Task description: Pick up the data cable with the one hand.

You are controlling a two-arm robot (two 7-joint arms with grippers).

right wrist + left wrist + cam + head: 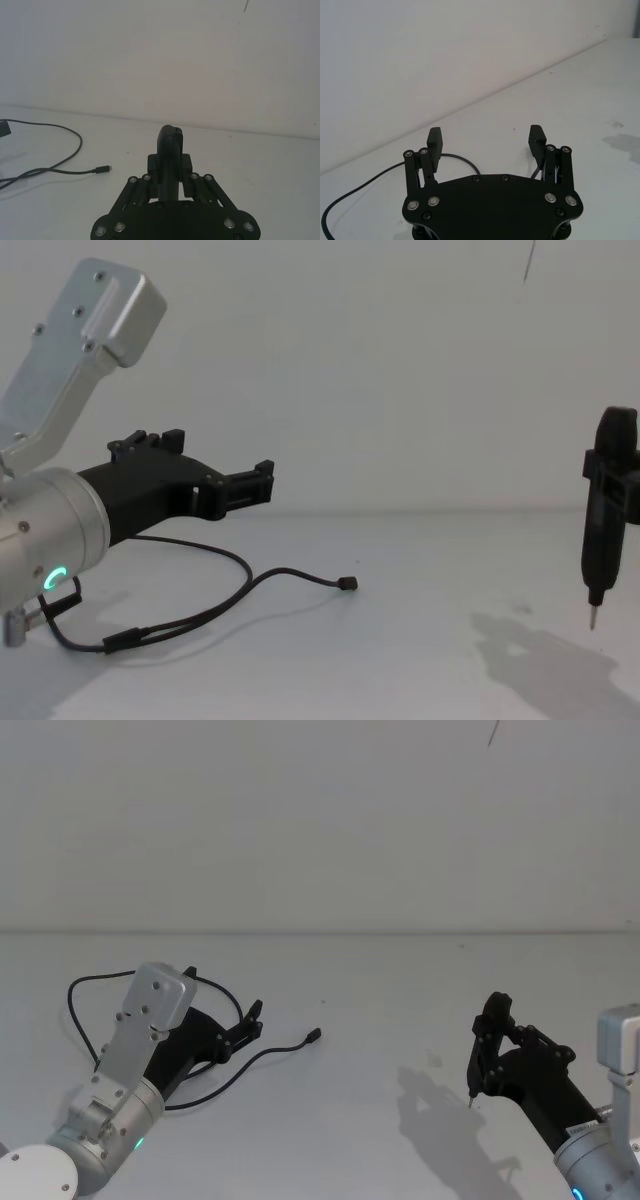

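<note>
Data cable (268, 1052) lies loose on the table (380, 1020) around 8 o'clock, so we're barely started: left gripper (485, 136) hovers above it, jaws wide apart, grab and lift left to do, while right gripper (170, 165) at 4 o'clock clamps a black screwdriver-like tool.

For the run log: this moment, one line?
left end effector: open, above cable; right end effector: shut on black screwdriver-like tool; cable: ungrasped

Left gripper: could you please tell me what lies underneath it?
The data cable lies on the table under the open left gripper; the arm covers part of its loop.
</note>
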